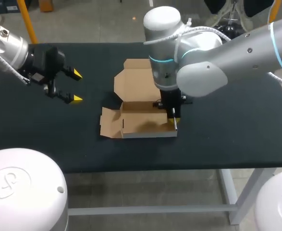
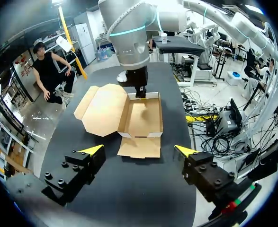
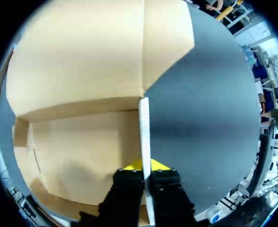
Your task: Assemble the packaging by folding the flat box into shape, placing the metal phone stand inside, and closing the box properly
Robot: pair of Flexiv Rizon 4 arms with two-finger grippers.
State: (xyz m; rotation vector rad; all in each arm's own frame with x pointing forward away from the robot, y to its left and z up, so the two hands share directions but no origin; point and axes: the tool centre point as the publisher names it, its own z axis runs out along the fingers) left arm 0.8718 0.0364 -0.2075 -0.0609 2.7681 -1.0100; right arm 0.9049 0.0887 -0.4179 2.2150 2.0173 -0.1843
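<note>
On the dark matte desk (image 1: 237,139), head view: a brown cardboard box (image 1: 143,122) sits at centre, its tray walls raised, the lid panel lying flat behind and one side flap flat to the left. The right arm (image 1: 217,62) descends steeply from the right, and the right pincer (image 1: 174,120) is at the tray's right wall. The left pincer (image 1: 76,87) hovers well apart to the left, released, grasping nothing.

Left wrist view: both yellow tips (image 2: 92,150) stand wide, with the box ahead of them.

Right wrist view: the right pincer is clenched on the box's thin, white-edged upright side wall (image 3: 144,124), with smooth cardboard interior beside it.
</note>
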